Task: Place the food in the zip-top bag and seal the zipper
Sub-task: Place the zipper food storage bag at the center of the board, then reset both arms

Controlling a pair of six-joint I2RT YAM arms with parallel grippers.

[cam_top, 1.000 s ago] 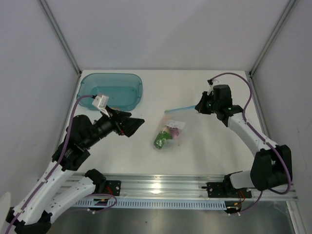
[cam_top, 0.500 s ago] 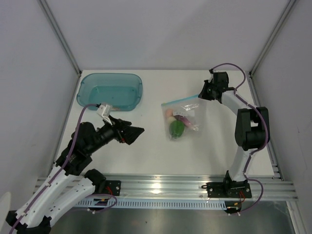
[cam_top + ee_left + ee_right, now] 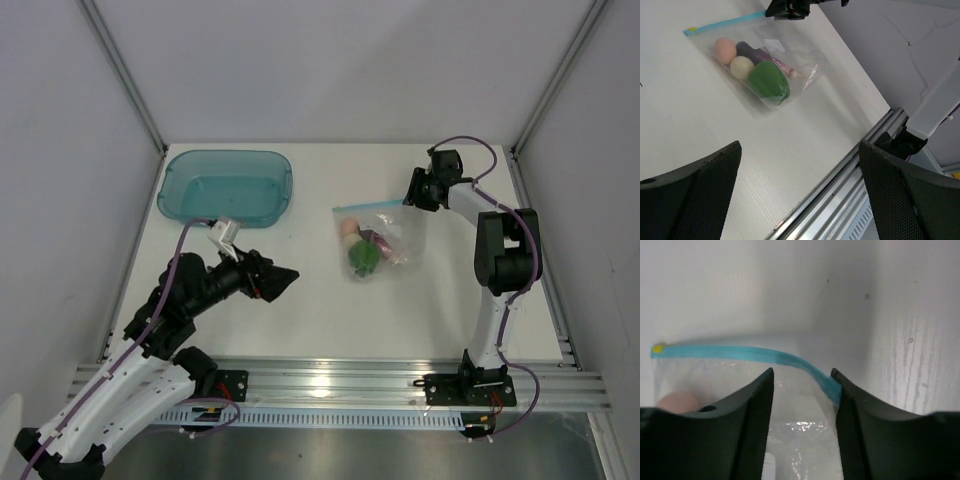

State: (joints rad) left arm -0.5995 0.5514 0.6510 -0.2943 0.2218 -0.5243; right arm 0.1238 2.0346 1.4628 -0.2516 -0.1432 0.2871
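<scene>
The clear zip-top bag (image 3: 385, 235) lies flat on the table right of centre, its light-blue zipper (image 3: 372, 205) along the far edge. Inside it is the food: a green pepper (image 3: 362, 258), a pale ball (image 3: 348, 228) and a purple eggplant (image 3: 378, 240). My right gripper (image 3: 412, 195) stands open over the bag's far right corner. In the right wrist view the zipper (image 3: 740, 351) curves between that gripper's (image 3: 802, 372) spread fingers, and its end touches the right finger. My left gripper (image 3: 285, 275) is open and empty, well left of the bag (image 3: 800, 55).
A teal translucent tub (image 3: 228, 185) sits at the back left. An aluminium rail (image 3: 330, 380) runs along the near table edge. White walls and slanted frame posts close in the back and sides.
My right gripper swung the bag toward the back right, set it flat on the table and opened its jaws. The left arm sank lower.
</scene>
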